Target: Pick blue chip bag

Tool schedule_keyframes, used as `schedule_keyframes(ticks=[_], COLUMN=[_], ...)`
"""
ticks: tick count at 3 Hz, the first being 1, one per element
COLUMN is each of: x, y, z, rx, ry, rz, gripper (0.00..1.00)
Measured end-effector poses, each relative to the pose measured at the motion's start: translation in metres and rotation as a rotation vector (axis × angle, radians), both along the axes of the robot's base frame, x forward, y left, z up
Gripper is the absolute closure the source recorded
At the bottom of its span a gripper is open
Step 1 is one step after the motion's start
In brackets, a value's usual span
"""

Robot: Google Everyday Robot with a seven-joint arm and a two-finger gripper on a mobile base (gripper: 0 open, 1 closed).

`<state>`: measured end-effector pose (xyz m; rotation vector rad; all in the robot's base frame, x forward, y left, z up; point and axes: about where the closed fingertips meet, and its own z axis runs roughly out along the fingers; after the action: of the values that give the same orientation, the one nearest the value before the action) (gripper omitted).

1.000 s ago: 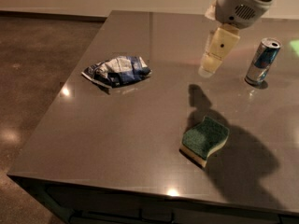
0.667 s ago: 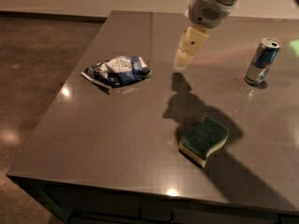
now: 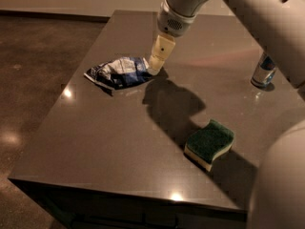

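The blue chip bag (image 3: 120, 72) lies crumpled on the dark grey table (image 3: 109, 142), left of centre, dark blue with white and silver patches. My gripper (image 3: 156, 68) hangs from the arm that comes in from the upper right. Its cream-coloured tip is at the bag's right edge, well above the table.
A green-and-yellow sponge (image 3: 209, 144) lies at the front right. A blue and silver drink can (image 3: 263, 71) stands at the right, partly hidden by my arm. The table's left and front edges drop to a brown floor (image 3: 33, 80).
My gripper has moved left and down, from near the can over to the right edge of the chip bag. The bag, sponge and can have not moved.
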<state>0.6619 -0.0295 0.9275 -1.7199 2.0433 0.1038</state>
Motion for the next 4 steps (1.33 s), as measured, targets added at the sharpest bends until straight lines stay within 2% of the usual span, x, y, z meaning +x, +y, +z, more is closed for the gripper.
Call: schedule_keyframes(ticks=[1,2,4], x=[0.014,0.016,0.021], y=[0.031,0.044,0.073], z=[-0.031,-0.050,-0.065], rx=[-0.018,-0.035,-0.068], ry=[0.043,0.072,0.085], rz=[0.037,0.056,0.093], gripper=[0.00,0.00,0.00])
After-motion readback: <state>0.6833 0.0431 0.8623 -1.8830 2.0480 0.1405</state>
